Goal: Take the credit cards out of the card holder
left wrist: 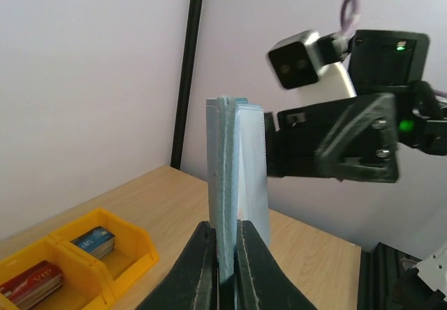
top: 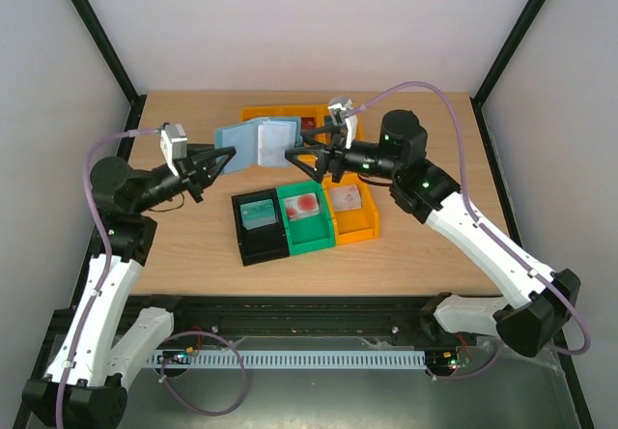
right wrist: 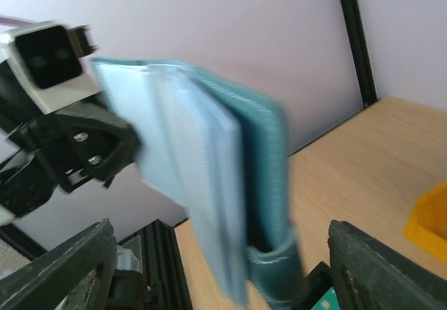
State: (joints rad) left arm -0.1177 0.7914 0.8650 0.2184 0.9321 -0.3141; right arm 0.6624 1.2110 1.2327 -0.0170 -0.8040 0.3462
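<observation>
1. Slate-blue, the card holder (top: 253,144) hangs in the air over the back part of the table (top: 193,245), between the two arms. It stands on edge, and in the left wrist view its long side is upright.
2. The left gripper (top: 220,161) has its jaws pressed together on the left edge of the card holder and pinches it.
3. The right gripper (top: 301,156) is spread wide. In its own wrist view, one finger stands on each side of the holder's lower corner, and neither seems to touch it.
4. The holder lies just to the left of the right gripper, with its paler inner faces turned toward it. The right arm is the free one, so I judge it must close on a card edge and pull away from the left gripper.
5. The right wrist view is blurred. The pale sheets inside may be cards or only inner faces; I cannot tell.
6. Some credit cards (top: 259,213) lie in the black bin (top: 261,253), the green bin (top: 311,243) and the orange bin (top: 357,231).
</observation>
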